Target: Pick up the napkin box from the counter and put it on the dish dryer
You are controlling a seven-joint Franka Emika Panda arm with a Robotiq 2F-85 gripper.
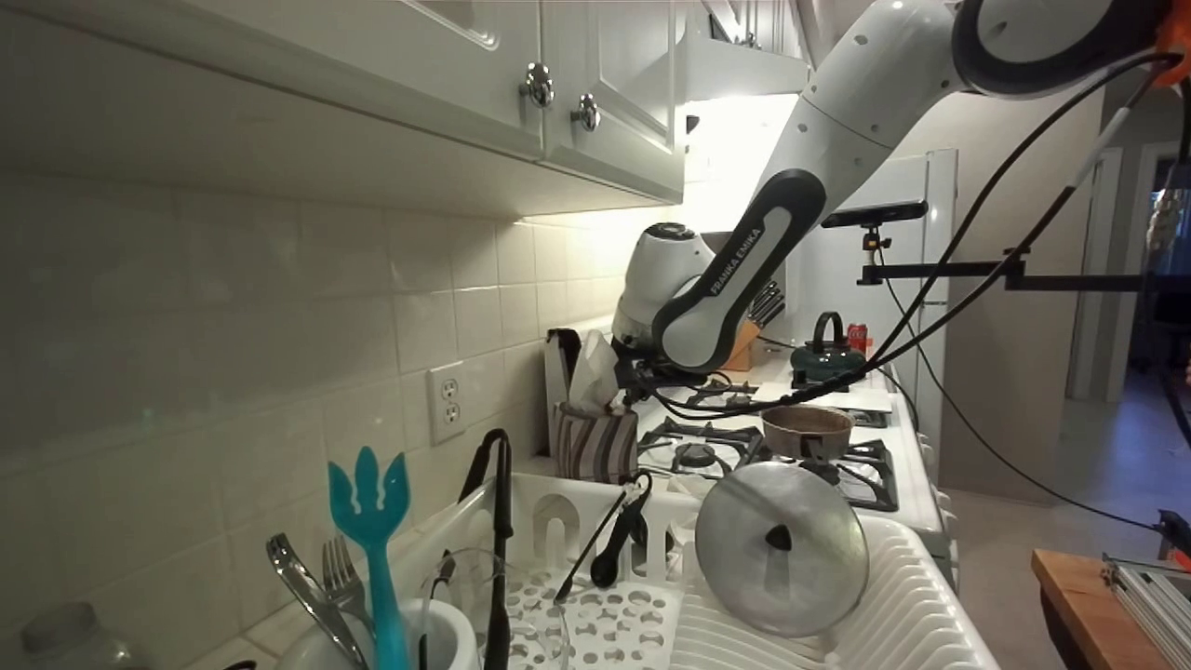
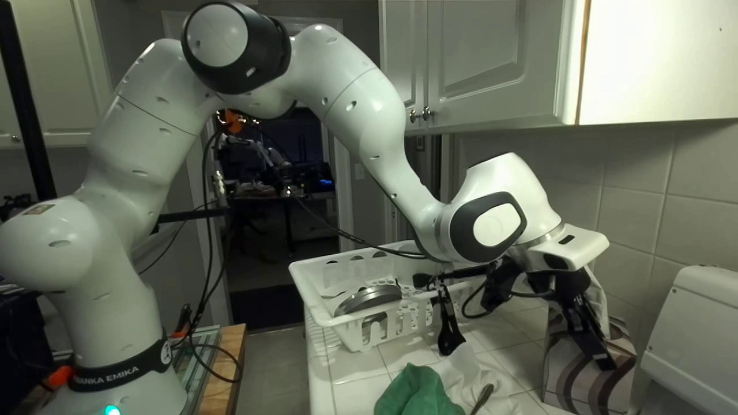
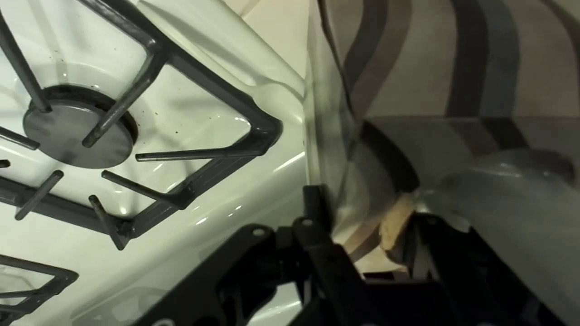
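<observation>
Wrist view shows the hand [image 3: 368, 210] at the napkin box [image 3: 435, 90], its fingers standing part of the way apart, one beside the left face, the other seemingly over the top, with a corner between them; whether they pinch it I cannot tell. So the reach looks done and the grip unconfirmed. Both exterior views put the box outside the dish dryer [image 1: 684, 609]; in an exterior view it stands beyond the dryer's far end, left of the stove [image 1: 693, 456], its foot hidden by the rim. Contact with the counter [image 2: 357, 372] therefore cannot be seen, but I judge it not yet lifted. Left to do: firm the grip if needed, raise it, carry it over the rim, set it down in the dryer, where a pot lid [image 1: 800, 558] fills part of the right side, and let go.
</observation>
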